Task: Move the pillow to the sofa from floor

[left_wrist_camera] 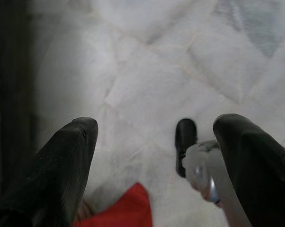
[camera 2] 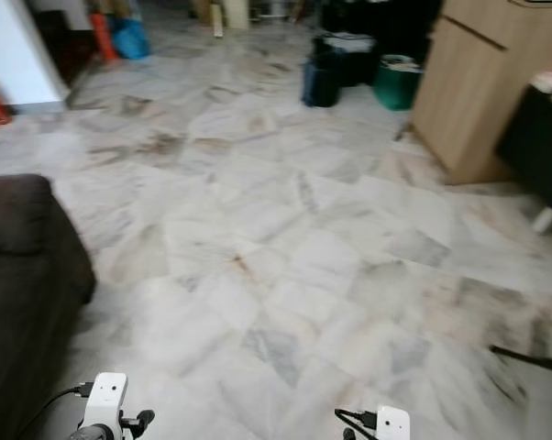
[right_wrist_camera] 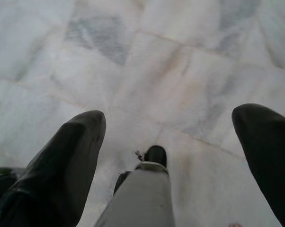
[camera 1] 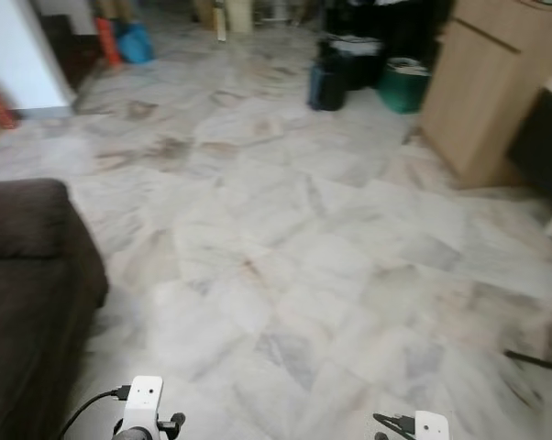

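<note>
The dark brown sofa (camera 1: 28, 275) stands at my left, its armrest end toward the open marble floor (camera 1: 285, 238). Both arms hang low; their white wrist ends show at the bottom edge, left (camera 1: 146, 394) and right (camera 1: 430, 425). In the left wrist view my left gripper (left_wrist_camera: 156, 127) is open over the floor, with nothing between its fingers. A red thing (left_wrist_camera: 123, 210) lies on the floor below it, beside my foot (left_wrist_camera: 186, 142); I cannot tell what it is. My right gripper (right_wrist_camera: 170, 116) is open too, above bare tiles.
A light wooden cabinet (camera 1: 482, 82) and a black piece of furniture (camera 1: 546, 147) stand at the right. A green bucket (camera 1: 404, 82) and dark bags (camera 1: 329, 84) sit at the back. A black cable (camera 1: 537, 362) lies on the floor at the right. The view is blurred.
</note>
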Controlling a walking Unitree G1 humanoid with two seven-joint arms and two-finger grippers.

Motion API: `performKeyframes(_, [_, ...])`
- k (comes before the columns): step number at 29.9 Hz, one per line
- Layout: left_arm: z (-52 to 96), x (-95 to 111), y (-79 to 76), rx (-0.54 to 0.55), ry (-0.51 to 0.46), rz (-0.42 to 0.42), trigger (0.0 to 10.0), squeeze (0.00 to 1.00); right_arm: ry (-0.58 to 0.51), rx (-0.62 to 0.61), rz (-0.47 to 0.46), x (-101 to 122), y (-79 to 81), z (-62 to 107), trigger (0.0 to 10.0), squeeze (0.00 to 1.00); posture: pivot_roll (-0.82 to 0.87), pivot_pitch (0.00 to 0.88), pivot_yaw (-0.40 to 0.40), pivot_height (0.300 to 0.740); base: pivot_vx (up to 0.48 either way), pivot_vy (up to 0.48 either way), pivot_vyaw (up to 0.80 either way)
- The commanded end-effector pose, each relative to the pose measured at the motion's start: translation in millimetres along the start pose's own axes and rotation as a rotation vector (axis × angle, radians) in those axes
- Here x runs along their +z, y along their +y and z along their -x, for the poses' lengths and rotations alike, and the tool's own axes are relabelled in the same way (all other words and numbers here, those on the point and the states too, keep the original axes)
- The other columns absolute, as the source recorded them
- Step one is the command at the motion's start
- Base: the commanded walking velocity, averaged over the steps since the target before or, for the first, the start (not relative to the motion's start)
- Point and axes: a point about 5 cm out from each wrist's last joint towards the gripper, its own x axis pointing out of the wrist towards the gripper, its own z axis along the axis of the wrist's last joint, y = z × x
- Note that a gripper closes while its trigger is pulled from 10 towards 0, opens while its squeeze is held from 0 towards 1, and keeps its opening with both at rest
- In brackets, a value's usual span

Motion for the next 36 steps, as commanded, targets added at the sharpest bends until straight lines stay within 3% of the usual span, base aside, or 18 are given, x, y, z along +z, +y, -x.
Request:
performKeyframes(1, [1.0,-4.2,3.1,0.005,0.018,-0.004,10.0,0.0,0.013,0.003,0.011,-2.6,1.1,0.4,10.0,0.0,0.06,0.0,0.019,0.74,0.0,0.0,0.8])
performKeyframes(36, [0.4,-4.0,-1.0,0.005,0.018,0.021,10.0,0.0,0.019,0.022,0.063,1.0,-2.0,-0.6,10.0,0.0,0.07,0.0,-0.012,0.74,0.0,0.0,0.8])
